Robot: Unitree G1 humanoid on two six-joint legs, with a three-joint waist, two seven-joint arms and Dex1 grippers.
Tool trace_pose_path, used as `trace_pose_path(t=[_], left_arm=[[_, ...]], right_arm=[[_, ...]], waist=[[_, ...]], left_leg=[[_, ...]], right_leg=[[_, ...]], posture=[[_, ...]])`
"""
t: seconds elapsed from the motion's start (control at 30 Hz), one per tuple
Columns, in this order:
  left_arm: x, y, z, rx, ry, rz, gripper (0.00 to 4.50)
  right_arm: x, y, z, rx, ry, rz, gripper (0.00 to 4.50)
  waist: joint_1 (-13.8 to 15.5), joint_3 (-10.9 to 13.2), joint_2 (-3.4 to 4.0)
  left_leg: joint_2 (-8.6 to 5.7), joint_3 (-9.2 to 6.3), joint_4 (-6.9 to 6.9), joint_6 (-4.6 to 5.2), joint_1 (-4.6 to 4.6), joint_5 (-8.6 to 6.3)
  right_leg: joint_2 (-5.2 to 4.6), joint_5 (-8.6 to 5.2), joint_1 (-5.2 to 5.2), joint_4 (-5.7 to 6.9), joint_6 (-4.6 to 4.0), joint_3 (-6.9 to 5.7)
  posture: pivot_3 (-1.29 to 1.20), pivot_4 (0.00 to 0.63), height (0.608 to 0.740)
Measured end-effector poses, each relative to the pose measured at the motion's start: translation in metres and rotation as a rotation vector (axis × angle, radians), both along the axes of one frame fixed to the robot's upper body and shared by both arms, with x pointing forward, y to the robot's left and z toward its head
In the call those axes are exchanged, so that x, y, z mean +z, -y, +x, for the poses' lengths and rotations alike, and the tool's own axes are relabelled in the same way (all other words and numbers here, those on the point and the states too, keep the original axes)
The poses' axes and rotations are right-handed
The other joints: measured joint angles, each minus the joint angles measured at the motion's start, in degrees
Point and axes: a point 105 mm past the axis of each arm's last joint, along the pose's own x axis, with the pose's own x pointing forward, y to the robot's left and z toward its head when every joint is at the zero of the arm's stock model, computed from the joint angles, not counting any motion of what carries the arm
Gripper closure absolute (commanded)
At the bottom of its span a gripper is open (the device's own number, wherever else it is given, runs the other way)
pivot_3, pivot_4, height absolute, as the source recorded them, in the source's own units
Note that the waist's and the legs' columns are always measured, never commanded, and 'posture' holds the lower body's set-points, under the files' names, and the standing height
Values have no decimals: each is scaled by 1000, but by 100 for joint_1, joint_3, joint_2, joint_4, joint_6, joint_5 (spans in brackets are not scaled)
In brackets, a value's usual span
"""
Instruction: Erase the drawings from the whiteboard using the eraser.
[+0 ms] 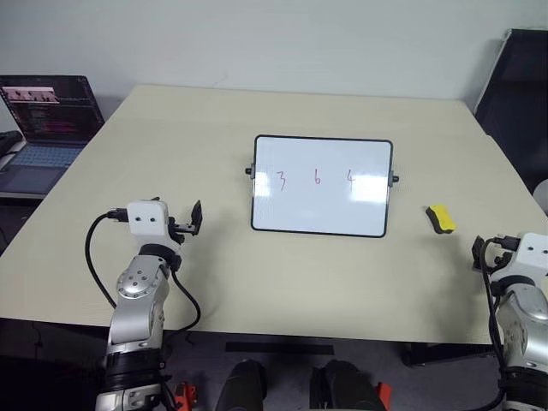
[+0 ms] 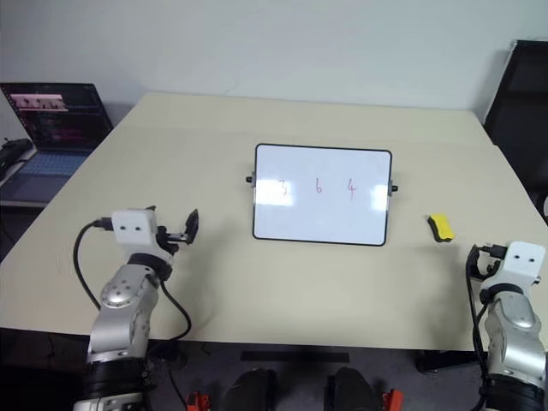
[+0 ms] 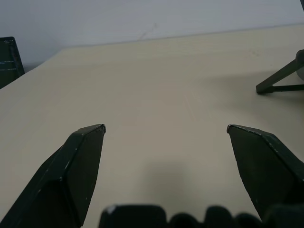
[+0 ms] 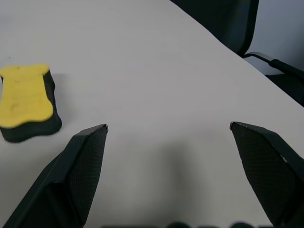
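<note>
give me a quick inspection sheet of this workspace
surface: beige table, mostly bare
job's things: whiteboard mid-table with red drawings unerased; yellow eraser lying to its right, untouched
clutter: nothing seen
grippers: left gripper open over bare table; right gripper open, eraser beside it, not between the fingers
cables: black cable looping off the left wrist
surroundings: open laptop at left, dark chair at right

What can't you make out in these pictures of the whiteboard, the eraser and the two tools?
- Right tool: in the head views the picture edge cuts off part of its arm; its wrist view shows the fingers open.
- Eraser: its underside is hidden against the table.
- Whiteboard: what props it is hidden behind it; glare washes over the drawings.
- Laptop: screen text too small, left side cropped.
</note>
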Motion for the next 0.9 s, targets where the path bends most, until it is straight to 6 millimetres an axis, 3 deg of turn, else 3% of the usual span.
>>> trace_pose_path(t=[0.17,0.43,0.9], left_arm=[[2,2,2,-18,0,3,0],[6,1,2,-17,-3,9,0],[1,-13,-7,14,-29,25,0]], right_arm=[[5,4,-3,-14,19,2,18],[18,-1,17,4,66,26,18],[7,-8,19,17,43,36,18]], waist=[[-5,0,0],[-6,-1,2],[-3,-1,2]], left_leg=[[1,0,0,0,1,0],[0,0,0,0,2,0],[1,-2,-2,0,2,0]], right_leg=[[1,0,0,0,0,0],[1,0,1,0,0,0],[-1,0,1,-1,-1,-2]], posture=[[0,150,740],[0,150,740],[0,150,740]])
